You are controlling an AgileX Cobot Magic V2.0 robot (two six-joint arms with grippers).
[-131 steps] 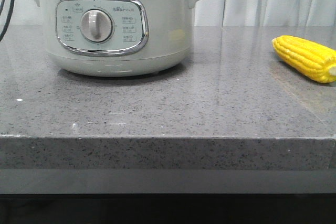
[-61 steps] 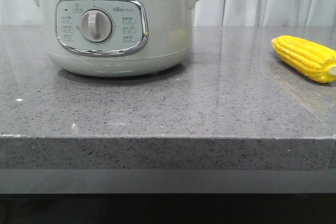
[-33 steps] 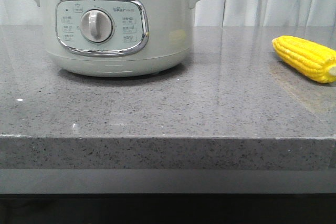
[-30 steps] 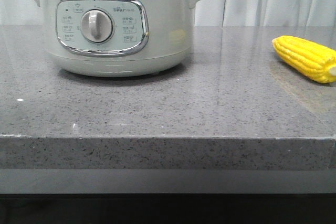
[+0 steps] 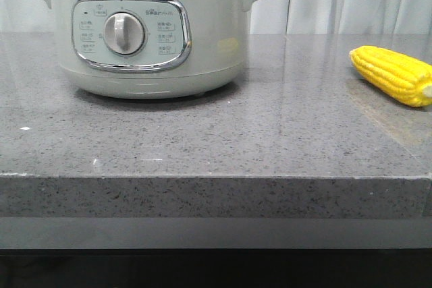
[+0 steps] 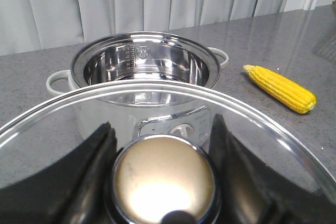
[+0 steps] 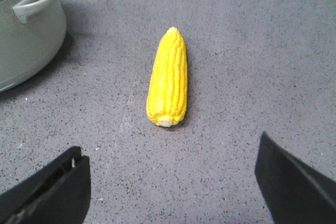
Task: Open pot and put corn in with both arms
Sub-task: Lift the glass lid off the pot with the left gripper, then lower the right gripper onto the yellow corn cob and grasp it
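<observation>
The large round pale grey-green electric pot (image 5: 145, 35) with a chrome-framed control panel and white-silver dial sits on the speckled grey stone tabletop (image 5: 270, 139), and it is open: the left wrist view looks straight into its shiny steel inner bowl (image 6: 146, 66). The left gripper (image 6: 163, 182) holds the clear glass lid (image 6: 252, 116) by its round brass-coloured metal knob (image 6: 164, 179), the 2 black fingers pressed against either side of the knob, with the lid raised clear of the pot's rim. The bright yellow tapered corn cob (image 5: 393, 74) lies flat on the tabletop well apart from the pot, on the side of its right handle. The right gripper (image 7: 170, 184) hangs above the corn with its 2 fingers spread wide and nothing between them.
</observation>
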